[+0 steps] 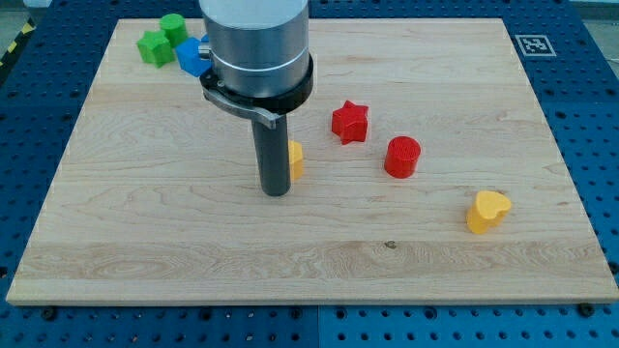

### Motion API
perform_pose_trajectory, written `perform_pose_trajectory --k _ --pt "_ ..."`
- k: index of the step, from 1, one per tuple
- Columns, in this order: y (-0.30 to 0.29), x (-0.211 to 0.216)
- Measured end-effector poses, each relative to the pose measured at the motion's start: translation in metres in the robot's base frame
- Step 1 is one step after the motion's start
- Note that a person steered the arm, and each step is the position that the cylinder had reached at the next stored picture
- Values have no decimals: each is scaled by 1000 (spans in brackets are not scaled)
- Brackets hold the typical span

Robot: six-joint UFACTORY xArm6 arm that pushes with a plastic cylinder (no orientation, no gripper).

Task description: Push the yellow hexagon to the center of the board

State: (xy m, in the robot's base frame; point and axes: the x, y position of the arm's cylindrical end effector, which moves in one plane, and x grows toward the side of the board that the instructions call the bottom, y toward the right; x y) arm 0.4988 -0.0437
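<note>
Pale wooden bench [145, 242] on a blue pegged floor. My tip [277, 192] is down on the wood near the middle; no hand on this arm, just the rod. The yellow hexagon [296, 159] sits right beside the rod on its right, mostly hidden; contact unclear. Further right: red star [350, 122], red cylinder [402, 157], yellow heart [487, 212] near right. Far left: two green blocks [162, 40], a blue block [191, 57].

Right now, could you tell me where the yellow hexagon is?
The yellow hexagon sits near the board's middle, mostly hidden behind my tip on its right in the view, with the red star up to its right.
</note>
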Motion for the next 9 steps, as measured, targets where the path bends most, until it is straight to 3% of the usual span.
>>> perform_pose_trajectory --k 9 --pt "36 -27"
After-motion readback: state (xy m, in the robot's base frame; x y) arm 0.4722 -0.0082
